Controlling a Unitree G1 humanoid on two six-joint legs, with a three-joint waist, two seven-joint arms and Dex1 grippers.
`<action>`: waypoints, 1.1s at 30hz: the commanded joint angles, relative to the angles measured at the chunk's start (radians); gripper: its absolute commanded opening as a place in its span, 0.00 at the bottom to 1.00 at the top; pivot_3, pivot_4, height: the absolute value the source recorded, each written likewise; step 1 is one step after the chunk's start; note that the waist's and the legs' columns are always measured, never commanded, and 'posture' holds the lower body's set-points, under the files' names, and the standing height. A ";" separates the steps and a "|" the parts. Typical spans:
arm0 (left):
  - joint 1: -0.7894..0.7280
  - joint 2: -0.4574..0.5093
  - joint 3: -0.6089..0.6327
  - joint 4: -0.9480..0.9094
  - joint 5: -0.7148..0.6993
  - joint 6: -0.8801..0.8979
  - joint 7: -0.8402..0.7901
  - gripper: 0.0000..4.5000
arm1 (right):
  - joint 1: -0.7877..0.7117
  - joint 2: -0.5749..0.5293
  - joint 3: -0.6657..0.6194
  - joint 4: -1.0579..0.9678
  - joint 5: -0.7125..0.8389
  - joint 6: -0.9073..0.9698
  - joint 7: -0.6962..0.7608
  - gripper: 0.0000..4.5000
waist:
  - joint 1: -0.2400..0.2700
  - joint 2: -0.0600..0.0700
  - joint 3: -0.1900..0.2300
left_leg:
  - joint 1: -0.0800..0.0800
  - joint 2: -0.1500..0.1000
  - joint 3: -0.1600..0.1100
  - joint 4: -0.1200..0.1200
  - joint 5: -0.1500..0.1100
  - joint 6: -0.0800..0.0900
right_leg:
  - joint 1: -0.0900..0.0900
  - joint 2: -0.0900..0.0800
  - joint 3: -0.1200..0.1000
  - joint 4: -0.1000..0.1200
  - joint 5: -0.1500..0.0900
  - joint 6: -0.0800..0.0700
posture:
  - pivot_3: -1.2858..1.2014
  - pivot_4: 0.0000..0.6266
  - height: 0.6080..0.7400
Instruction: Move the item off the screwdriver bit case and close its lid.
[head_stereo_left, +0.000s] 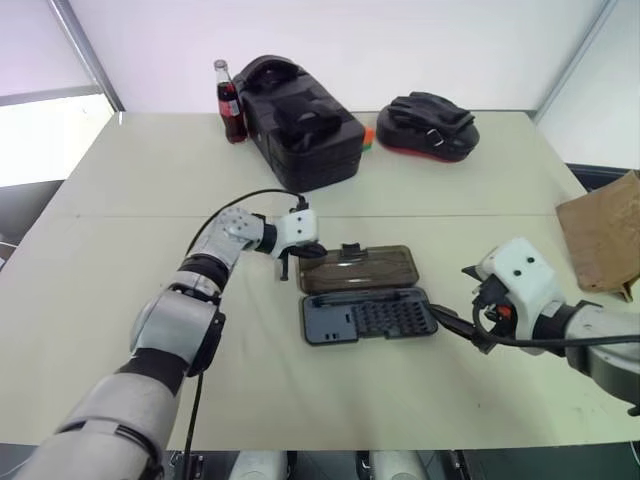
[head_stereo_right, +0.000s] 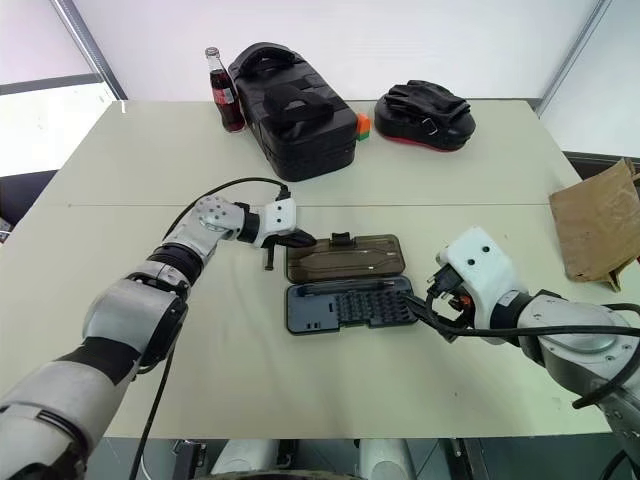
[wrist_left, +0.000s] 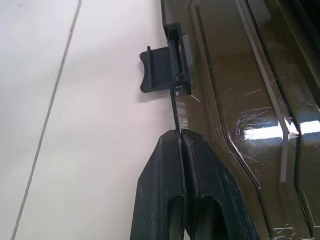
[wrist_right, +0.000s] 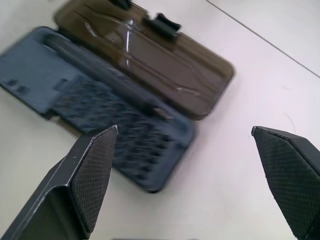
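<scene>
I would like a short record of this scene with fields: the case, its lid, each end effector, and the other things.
case: screwdriver bit case, open, lying flat on the table
lid: lid brown, see-through, folded back flat, nothing on it
left end effector: left end effector fingers closed, at the lid's left end
right end effector: right end effector open, by the right end of the bit tray
other things: cola bottle, black hard case, black and red pad, brown paper bag

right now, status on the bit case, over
Copy: left gripper shut at the lid edge, right gripper open beside the tray. The lid lies flat open, not yet closed. Nothing lying on either.
</scene>
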 joint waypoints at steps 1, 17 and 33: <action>0.013 0.031 -0.012 -0.028 0.004 -0.043 -0.059 0.00 | 0.008 -0.002 -0.010 -0.008 -0.016 -0.026 0.013 1.00 | 0.000 0.000 0.000 | 0.000 0.000 0.000 0.000 0.000 0.000 | 0.000 0.000 0.000 0.000 0.000 0.000 | 0.52 0.24 1.00; 0.132 0.072 0.002 -0.179 -0.085 -0.059 -0.140 0.00 | 0.087 -0.002 -0.179 -0.060 0.152 -0.061 0.105 1.00 | 0.001 0.000 0.000 | 0.000 0.000 0.000 0.000 0.000 0.000 | 0.000 0.000 0.000 0.000 0.000 0.000 | 0.52 0.24 1.00; 0.147 0.089 -0.003 -0.196 -0.088 -0.036 -0.128 0.00 | 0.256 -0.086 -0.288 -0.104 0.242 -0.140 0.155 1.00 | 0.000 -0.001 0.000 | 0.001 0.001 0.000 0.001 0.000 0.000 | 0.000 0.000 0.000 0.002 0.000 0.000 | 0.52 0.24 1.00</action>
